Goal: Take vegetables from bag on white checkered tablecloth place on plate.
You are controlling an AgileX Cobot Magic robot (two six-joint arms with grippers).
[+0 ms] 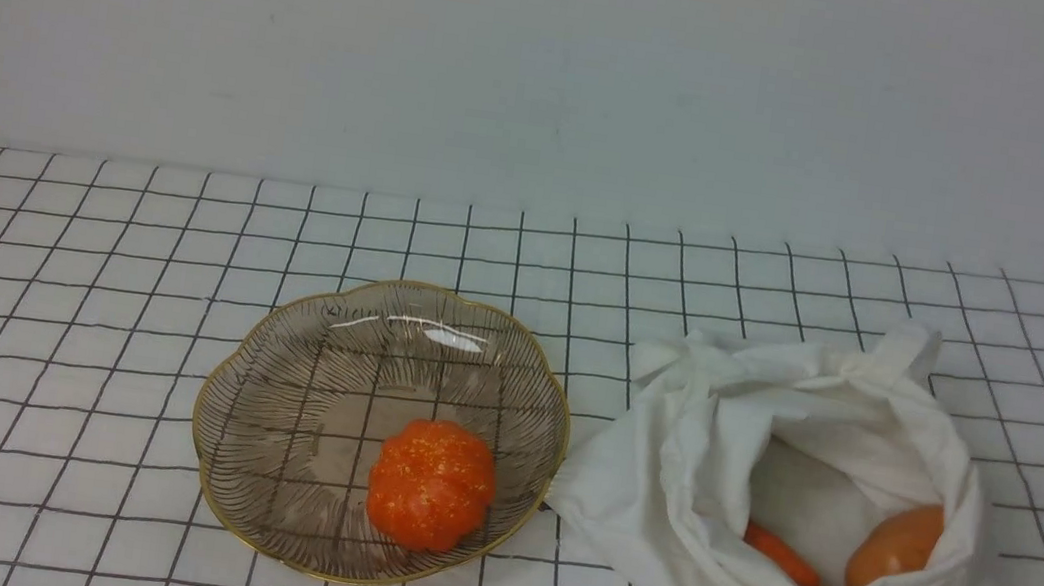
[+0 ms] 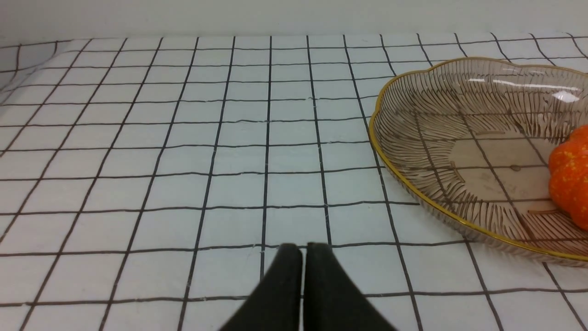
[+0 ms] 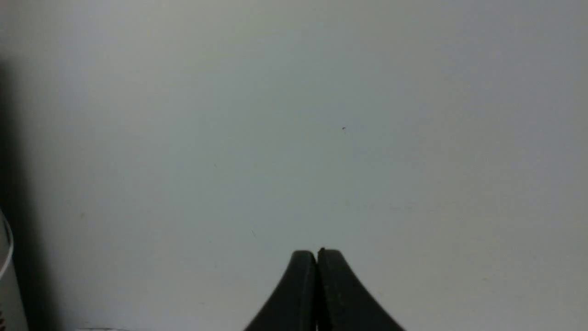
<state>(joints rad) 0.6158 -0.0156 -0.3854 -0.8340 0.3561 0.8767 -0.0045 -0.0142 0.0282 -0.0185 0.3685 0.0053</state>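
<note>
The pumpkin (image 1: 431,485) sits in the plate (image 1: 345,411). Carrot (image 1: 782,556) and smooth orange-tan piece (image 1: 895,549) lie in the bag (image 1: 697,457), nearer the table's (image 1: 125,321) right edge. Left tool (image 2: 297,250) and right tool (image 3: 316,255): tips together, empty.

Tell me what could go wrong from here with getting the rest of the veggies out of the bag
The carrot lies low in the bag, partly behind its cloth, so the right gripper might pinch fabric instead. The smooth orange-tan piece looks rounded and could slip from the fingers. On the plate, the pumpkin sits toward the bag's side and might get bumped.
</note>
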